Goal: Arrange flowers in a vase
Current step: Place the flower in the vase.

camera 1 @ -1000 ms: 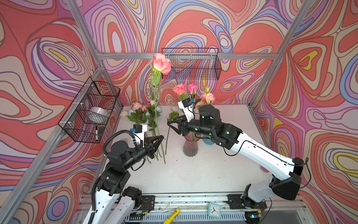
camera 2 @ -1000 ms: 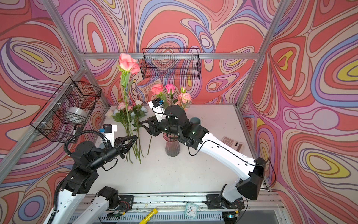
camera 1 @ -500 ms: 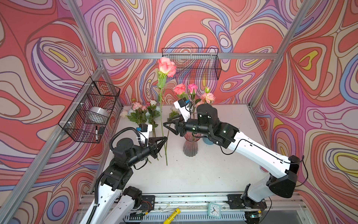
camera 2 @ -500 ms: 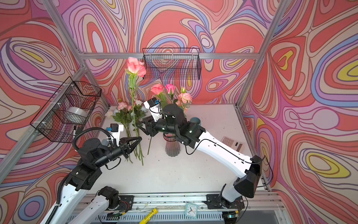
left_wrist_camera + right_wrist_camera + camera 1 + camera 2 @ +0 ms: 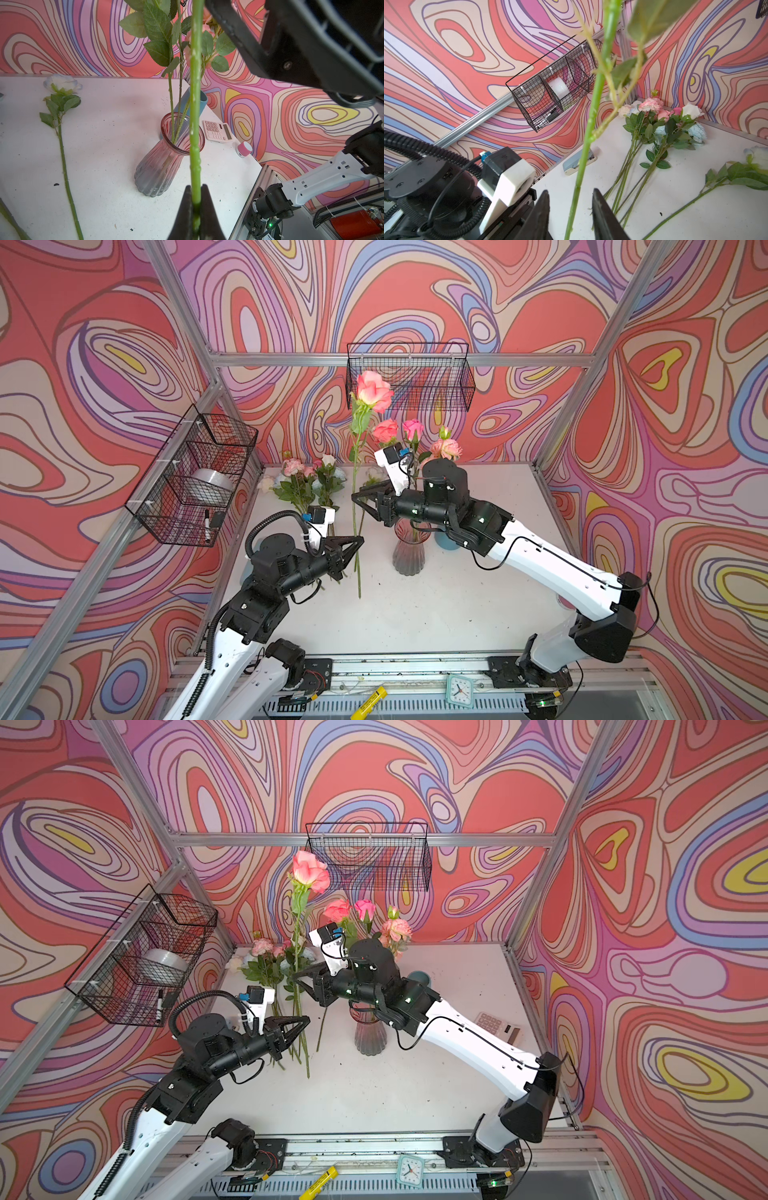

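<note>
The vase [image 5: 409, 556] stands near the middle of the worktop [image 5: 457, 614], with other flowers [image 5: 386, 431] standing in it. Just left of it one rose [image 5: 374, 391] is held upright, its stem between the vase and the heap of flowers [image 5: 307, 485] lying in the back left corner. A lone flower [image 5: 62, 83] lies on the worktop apart from that heap. The left tool [image 5: 357, 542] clamps the rose's stem low down. The right tool [image 5: 356, 501] sits higher, a finger on either side of the stem with gaps between. A cup [image 5: 446, 541] stands just behind the vase, with a calculator [image 5: 494, 1025] further right. One wire basket [image 5: 191, 481] hangs on the left wall, another basket [image 5: 409, 377] on the back wall.
</note>
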Action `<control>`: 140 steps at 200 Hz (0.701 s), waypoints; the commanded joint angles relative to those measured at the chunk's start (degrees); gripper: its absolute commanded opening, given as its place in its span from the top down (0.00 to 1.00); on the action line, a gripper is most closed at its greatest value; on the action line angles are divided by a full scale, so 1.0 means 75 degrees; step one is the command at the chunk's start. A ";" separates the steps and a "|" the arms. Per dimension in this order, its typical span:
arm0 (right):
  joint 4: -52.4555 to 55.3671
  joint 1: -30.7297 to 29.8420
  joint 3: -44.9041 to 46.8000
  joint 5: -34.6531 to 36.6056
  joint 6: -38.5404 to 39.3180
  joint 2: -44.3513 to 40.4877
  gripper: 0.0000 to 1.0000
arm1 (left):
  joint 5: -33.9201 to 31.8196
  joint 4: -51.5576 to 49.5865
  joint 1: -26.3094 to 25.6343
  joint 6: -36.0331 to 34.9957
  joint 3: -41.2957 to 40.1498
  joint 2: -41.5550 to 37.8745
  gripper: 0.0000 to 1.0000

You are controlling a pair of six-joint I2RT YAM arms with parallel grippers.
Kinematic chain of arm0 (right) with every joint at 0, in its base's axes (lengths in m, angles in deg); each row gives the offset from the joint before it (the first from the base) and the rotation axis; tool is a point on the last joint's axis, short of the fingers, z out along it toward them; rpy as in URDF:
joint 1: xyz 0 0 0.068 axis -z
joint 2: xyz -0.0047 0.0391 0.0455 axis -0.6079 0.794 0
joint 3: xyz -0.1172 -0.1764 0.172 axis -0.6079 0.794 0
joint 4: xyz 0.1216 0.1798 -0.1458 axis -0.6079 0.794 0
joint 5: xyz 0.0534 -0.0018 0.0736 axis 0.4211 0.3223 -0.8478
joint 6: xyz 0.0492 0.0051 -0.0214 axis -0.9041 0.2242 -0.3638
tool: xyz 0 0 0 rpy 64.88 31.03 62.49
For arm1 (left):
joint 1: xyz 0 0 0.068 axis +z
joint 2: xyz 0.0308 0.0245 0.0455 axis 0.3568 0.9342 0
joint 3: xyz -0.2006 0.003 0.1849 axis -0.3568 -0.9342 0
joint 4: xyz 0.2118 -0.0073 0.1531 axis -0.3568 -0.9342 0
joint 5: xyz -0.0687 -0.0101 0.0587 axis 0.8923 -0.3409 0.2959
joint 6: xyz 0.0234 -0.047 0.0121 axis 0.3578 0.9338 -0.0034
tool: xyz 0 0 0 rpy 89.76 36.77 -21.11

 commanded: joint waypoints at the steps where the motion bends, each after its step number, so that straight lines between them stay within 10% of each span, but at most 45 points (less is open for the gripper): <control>1: -0.0085 -0.0046 -0.0063 0.0044 -0.0136 0.0161 0.63 | -0.0049 -0.0011 -0.0057 -0.0170 0.0118 -0.0123 1.00; 100: -0.0351 -0.0043 0.0103 -0.0048 -0.0273 0.0186 0.97 | 0.0047 0.0046 -0.0066 -0.0224 0.0027 -0.0102 1.00; 140: -0.0485 -0.0037 0.0139 0.0153 -0.0220 0.0118 1.00 | -0.0165 0.0044 -0.0066 -0.0236 0.0035 -0.0238 0.61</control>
